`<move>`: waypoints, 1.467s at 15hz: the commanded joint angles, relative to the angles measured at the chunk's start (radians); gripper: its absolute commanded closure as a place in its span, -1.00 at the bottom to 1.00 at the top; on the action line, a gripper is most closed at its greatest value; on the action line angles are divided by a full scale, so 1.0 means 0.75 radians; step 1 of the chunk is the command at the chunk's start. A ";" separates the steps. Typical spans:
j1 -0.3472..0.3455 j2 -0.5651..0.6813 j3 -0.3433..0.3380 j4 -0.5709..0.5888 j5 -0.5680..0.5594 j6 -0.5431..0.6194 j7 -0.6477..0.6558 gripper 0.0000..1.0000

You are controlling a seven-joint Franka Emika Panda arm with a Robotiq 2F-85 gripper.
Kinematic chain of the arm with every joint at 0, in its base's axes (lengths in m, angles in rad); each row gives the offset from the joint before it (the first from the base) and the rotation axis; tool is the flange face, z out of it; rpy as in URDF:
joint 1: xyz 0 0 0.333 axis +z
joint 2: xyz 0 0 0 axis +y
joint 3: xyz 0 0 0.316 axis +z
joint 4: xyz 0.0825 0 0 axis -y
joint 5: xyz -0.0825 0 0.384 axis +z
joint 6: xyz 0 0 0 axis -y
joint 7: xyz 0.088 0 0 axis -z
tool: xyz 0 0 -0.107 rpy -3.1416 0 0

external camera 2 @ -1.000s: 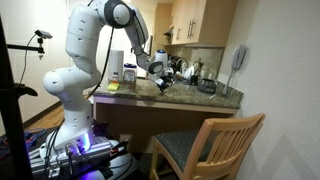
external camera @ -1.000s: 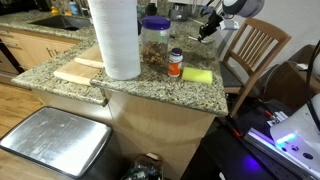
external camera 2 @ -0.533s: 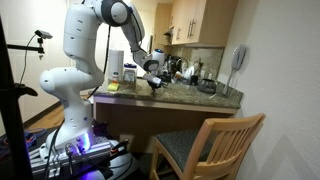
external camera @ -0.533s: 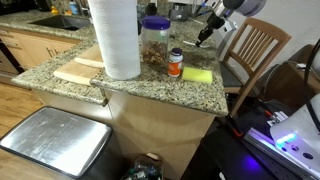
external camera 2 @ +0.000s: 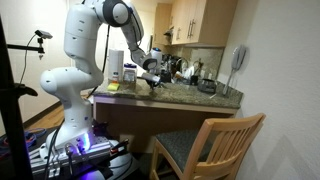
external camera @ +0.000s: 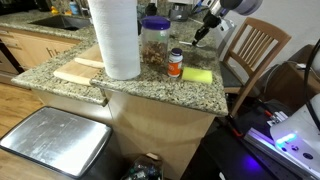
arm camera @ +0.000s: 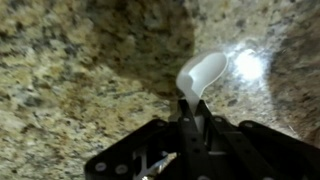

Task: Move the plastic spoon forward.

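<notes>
1. Judging from the wrist view, the plastic spoon [arm camera: 200, 75] looks thin, white and very light. It should carry with almost no effort but may flex or twist under a hard squeeze.
2. Its glossy surface is likely slippery, and the narrow handle gives little area to grip. The handle is the sensible place to hold it, near the bowl's neck, and the rounded bowl is best avoided.
3. The gripper [arm camera: 188, 125] enters from the bottom centre of the wrist view. The fingers [arm camera: 203, 127] are clamped on the spoon's handle, one on each side.
4. The handle runs down between the fingers and disappears among them. The bowl sticks out above the fingertips and leans toward the upper right of the frame.
5. Behind the spoon lies the speckled granite countertop [arm camera: 70, 70], and a bright glare sits just right of the bowl. Whether the bowl touches the stone or hangs above it cannot be told from this view.
6. In both exterior views the gripper [external camera: 203, 28] [external camera 2: 153, 80] hangs over the far part of the counter. In one it appears at the upper right, beyond the small bottle [external camera: 176, 62] and the yellow sponge [external camera: 197, 75].
7. The spoon itself shows as a thin white shape at the fingertips in the first of those views.
</notes>
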 commanded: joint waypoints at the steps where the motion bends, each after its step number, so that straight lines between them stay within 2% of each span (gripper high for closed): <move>1: 0.147 0.034 -0.058 0.092 -0.077 -0.038 0.008 0.95; 4: 0.323 0.072 -0.189 0.169 -0.138 -0.015 0.119 0.95; 5: 0.229 0.004 -0.098 0.111 -0.090 -0.005 0.079 0.95; 6: 0.256 0.005 -0.116 0.124 -0.096 -0.005 0.095 0.80; 8: 0.253 0.001 -0.112 0.121 -0.096 -0.005 0.095 0.80; 9: 0.252 0.001 -0.112 0.121 -0.096 -0.005 0.095 0.95; 13: 0.378 0.056 -0.227 0.126 -0.144 0.156 0.192 0.95; 17: 0.585 0.114 -0.405 0.170 -0.255 0.233 0.328 0.95; 18: 0.737 0.093 -0.546 0.188 -0.180 0.246 0.299 0.95; 19: 0.813 0.101 -0.618 0.206 -0.180 0.255 0.324 0.95; 20: 0.779 0.141 -0.587 0.222 -0.266 0.258 0.404 0.95; 21: 0.729 0.080 -0.539 0.177 -0.209 0.232 0.340 0.80; 22: 0.760 0.094 -0.563 0.189 -0.228 0.237 0.375 0.80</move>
